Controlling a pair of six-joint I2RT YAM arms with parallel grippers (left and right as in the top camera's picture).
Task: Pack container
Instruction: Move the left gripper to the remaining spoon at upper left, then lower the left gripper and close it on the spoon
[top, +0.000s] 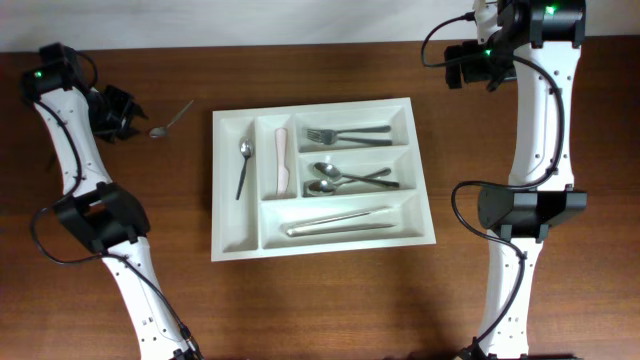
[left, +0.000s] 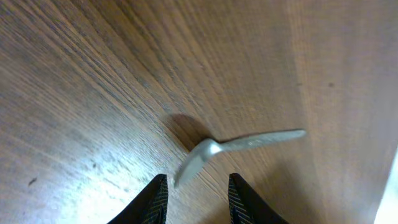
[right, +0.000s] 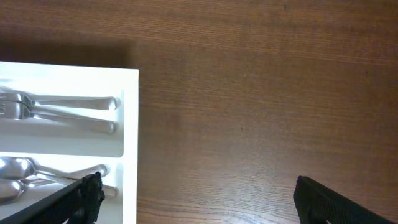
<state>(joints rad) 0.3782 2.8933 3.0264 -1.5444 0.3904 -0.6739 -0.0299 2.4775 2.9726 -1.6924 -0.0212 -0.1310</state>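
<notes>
white container (top: 228, 215) between left and right jaws

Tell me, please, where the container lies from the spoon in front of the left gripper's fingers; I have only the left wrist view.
Observer: The container lies to the right of the loose spoon, with bare wood between them.
Operator: Is the compartment nearest that spoon free?
Observer: Not quite: one packed spoon already lies in that long left compartment, with bare space beside it.
Operator: Is the other arm in the way?
Observer: No. The right gripper hangs open just outside the container's far right corner.
</notes>
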